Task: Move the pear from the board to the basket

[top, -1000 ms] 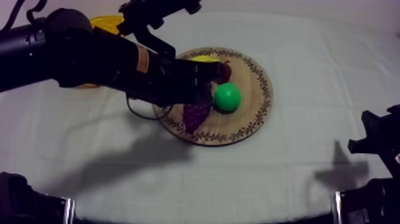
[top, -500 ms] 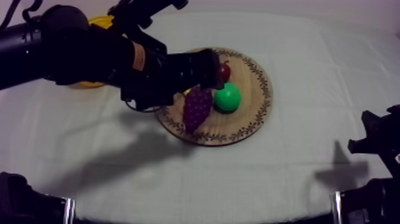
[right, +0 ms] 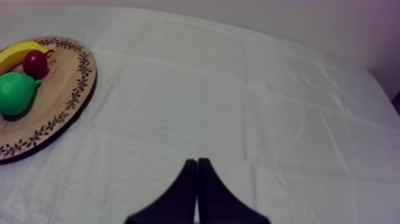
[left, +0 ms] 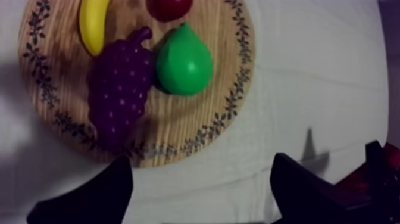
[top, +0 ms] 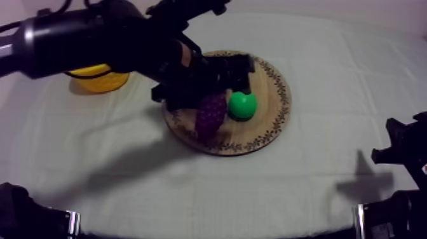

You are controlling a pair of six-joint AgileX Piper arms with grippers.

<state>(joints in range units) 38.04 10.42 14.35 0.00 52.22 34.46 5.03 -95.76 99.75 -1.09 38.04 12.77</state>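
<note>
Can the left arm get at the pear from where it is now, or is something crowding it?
Probably yes. The left gripper hangs open above the wooden board, with the pear uncovered ahead of its fingers. The grapes seem to lie against one side of the pear, so a finger may nudge them.

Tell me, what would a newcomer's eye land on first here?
The big black arm stretched over the round wooden board stands out first. On the board a bright green pear lies beside purple grapes, with the left gripper open over the board. A yellow basket sits behind the arm, apart from the board.
</note>
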